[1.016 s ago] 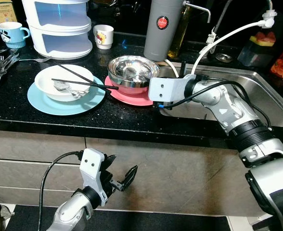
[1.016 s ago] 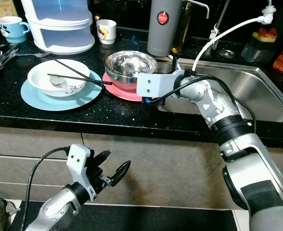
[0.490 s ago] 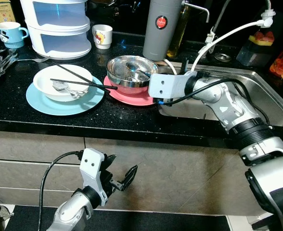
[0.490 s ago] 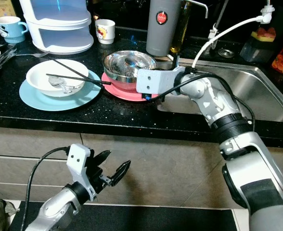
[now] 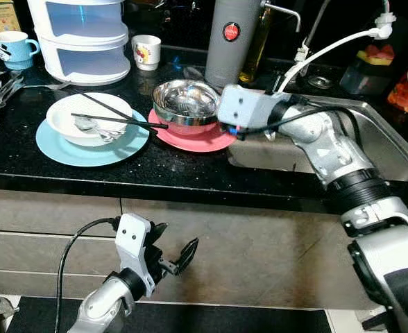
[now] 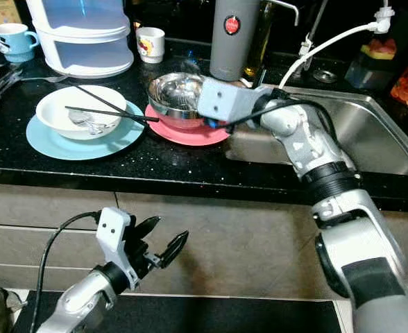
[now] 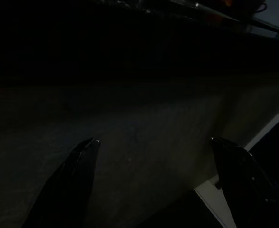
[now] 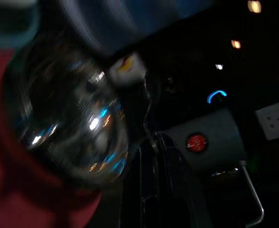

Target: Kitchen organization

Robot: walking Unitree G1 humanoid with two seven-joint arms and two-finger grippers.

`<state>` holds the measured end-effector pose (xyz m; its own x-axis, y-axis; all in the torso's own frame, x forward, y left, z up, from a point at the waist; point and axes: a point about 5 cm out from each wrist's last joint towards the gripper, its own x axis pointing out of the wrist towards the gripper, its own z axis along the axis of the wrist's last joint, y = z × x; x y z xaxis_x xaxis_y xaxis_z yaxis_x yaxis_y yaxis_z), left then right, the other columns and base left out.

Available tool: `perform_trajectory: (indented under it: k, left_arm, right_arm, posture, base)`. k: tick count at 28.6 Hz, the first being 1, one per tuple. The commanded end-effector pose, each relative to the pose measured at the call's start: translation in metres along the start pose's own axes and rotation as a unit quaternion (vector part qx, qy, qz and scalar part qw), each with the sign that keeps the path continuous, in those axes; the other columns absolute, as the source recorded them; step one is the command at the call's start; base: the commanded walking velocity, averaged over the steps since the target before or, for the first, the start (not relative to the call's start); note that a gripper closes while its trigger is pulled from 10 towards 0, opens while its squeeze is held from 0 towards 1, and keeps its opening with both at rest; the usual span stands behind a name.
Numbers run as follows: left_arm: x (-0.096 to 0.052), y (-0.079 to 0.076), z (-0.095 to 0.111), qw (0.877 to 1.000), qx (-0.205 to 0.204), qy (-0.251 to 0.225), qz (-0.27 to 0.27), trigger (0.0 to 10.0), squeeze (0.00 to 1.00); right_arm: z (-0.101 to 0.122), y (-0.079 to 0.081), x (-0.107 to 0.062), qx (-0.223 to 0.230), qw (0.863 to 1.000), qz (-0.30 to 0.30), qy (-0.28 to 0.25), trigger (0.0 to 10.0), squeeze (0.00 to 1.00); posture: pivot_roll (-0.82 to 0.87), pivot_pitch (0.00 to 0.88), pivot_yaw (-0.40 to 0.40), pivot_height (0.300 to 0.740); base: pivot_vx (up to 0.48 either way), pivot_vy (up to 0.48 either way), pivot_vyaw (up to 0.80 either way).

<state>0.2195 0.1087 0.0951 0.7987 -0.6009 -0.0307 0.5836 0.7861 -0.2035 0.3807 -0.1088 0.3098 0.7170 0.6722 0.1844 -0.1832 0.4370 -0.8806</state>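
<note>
Steel mixing bowl (image 5: 186,104), shiny, round, sits on pink plate (image 5: 202,141) on black speckled counter (image 5: 155,170), just left of sink (image 5: 384,149). Right hand (image 8: 151,142) at bowl's right rim, reaching from sink side; right wrist view shows fingers drawn together at rim, grip on it unclear. Bowl lies to hand's left. Left hand (image 5: 173,255) hangs below counter front, fingers apart, well away; right arm nearer.
</note>
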Motion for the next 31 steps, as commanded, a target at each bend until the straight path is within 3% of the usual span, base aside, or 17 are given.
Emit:
perform_trajectory:
  k: [1, 2, 4, 5, 6, 7, 14, 21, 25, 31]
  left_arm:
    - [0.000, -0.001, -0.004, 1.000, -0.011, 0.002, 0.001, 10.0, 0.00]
    - [0.000, -0.001, -0.004, 1.000, -0.011, 0.002, 0.001, 10.0, 0.00]
    - [0.000, -0.001, -0.004, 1.000, -0.012, 0.002, 0.000, 10.0, 0.00]
    - [0.000, 0.000, -0.004, 1.000, -0.012, 0.001, 0.000, 10.0, 0.00]
    - [0.000, 0.000, -0.004, 1.000, -0.012, 0.001, 0.001, 10.0, 0.00]
    - [0.000, 0.000, -0.004, 1.000, -0.013, 0.001, 0.001, 10.0, 0.00]
    - [0.000, 0.002, -0.003, 1.000, -0.013, 0.001, 0.000, 10.0, 0.00]
    - [0.001, 0.002, -0.003, 1.000, -0.013, -0.001, -0.001, 10.0, 0.00]
    - [0.001, 0.003, -0.003, 1.000, -0.013, -0.001, 0.000, 10.0, 0.00]
    - [0.002, 0.003, -0.003, 1.000, -0.014, -0.002, -0.001, 10.0, 0.00]
  right_arm:
    - [0.001, -0.007, -0.004, 0.048, 0.997, -0.056, -0.008, 0.0, 0.00]
    - [0.001, -0.007, -0.004, 0.048, 0.997, -0.056, -0.008, 0.0, 0.00]
    - [0.000, -0.007, -0.005, 0.094, 0.991, -0.092, -0.012, 0.0, 0.00]
    - [-0.001, -0.008, -0.006, 0.126, 0.985, -0.117, -0.014, 1.5, 0.00]
    - [-0.002, -0.009, -0.008, 0.153, 0.977, -0.145, -0.016, 4.6, 0.00]
    - [-0.003, -0.009, -0.009, 0.169, 0.972, -0.163, -0.017, 10.0, 0.00]
    - [-0.011, -0.020, -0.015, 0.240, 0.942, -0.234, 0.001, 10.0, 0.00]
    - [-0.017, -0.019, -0.016, 0.263, 0.932, -0.248, 0.026, 10.0, 0.00]
    - [-0.024, 0.002, -0.011, 0.257, 0.942, -0.202, 0.079, 10.0, 0.00]
    - [-0.017, 0.030, -0.001, 0.267, 0.949, -0.142, 0.085, 10.0, 0.00]
  posture:
    - [0.20, 0.000, -0.123, 0.740]
    - [0.20, 0.000, -0.123, 0.740]
    - [0.20, 0.000, -0.124, 0.740]
    - [0.20, 0.000, -0.123, 0.740]
    - [0.20, 0.000, -0.123, 0.740]
    - [0.20, 0.000, -0.120, 0.740]
    - [0.19, 0.000, -0.116, 0.740]
    - [0.19, 0.000, -0.116, 0.740]
    - [0.19, 0.000, -0.116, 0.740]
    - [0.19, 0.000, -0.116, 0.740]
  base:
    - [0.000, 0.000, 0.00]
    - [0.000, 0.000, 0.00]
    - [0.000, 0.000, 0.00]
    - [0.000, 0.000, 0.00]
    - [0.000, 0.000, 0.00]
    - [0.000, 0.000, 0.00]
    - [0.000, 0.000, -0.19]
    - [0.000, 0.000, -0.80]
    - [0.000, 0.000, -0.80]
    - [0.000, 0.000, -0.13]
